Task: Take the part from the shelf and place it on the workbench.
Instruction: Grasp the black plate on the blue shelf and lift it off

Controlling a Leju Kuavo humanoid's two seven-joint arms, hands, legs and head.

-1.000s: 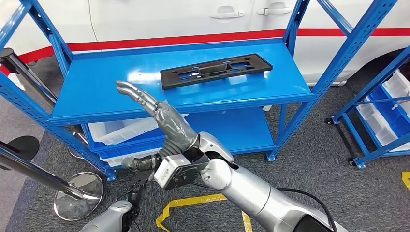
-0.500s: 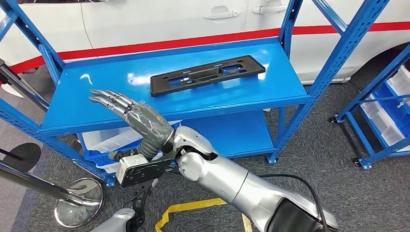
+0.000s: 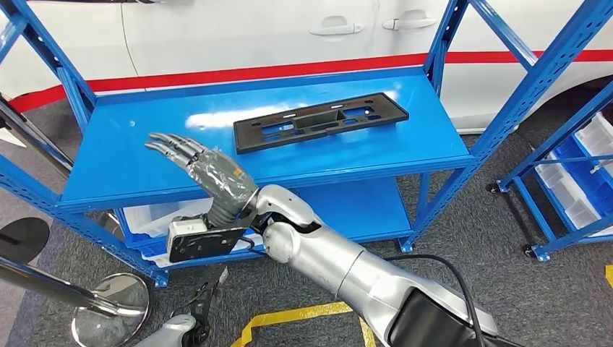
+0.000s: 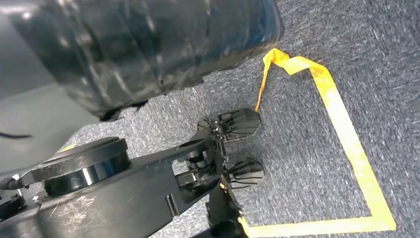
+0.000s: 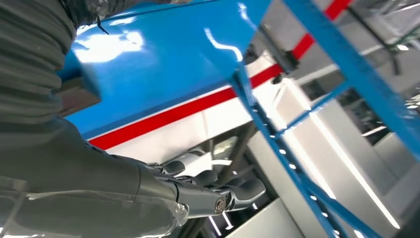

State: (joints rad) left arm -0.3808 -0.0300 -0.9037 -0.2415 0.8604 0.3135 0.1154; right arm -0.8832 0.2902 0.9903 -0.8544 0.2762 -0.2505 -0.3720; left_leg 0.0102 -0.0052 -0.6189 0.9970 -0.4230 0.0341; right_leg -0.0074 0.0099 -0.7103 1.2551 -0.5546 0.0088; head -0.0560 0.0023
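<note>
The part, a long black plastic plate (image 3: 320,121) with cut-outs, lies flat on the top board of the blue shelf (image 3: 412,148), toward its middle and back. My right arm reaches across from the lower right. My right hand (image 3: 196,165) hovers over the shelf's front left area, fingers stretched out and holding nothing, a hand's length left of the part. The right wrist view shows the same straight fingers (image 5: 218,191) beneath the blue board (image 5: 163,54). My left arm (image 3: 170,334) hangs low at the bottom edge, with the hand's pose unclear.
A white car with a red stripe (image 3: 238,36) stands behind the shelf. White bins (image 3: 155,217) sit on the lower board. A second blue rack with bins (image 3: 578,181) is at the right. Chrome stand bases (image 3: 108,311) and yellow floor tape (image 3: 289,318) lie below.
My right hand has swung left and lower, away from the part, turning slightly. The camera has shifted a little, moving the whole scene.
</note>
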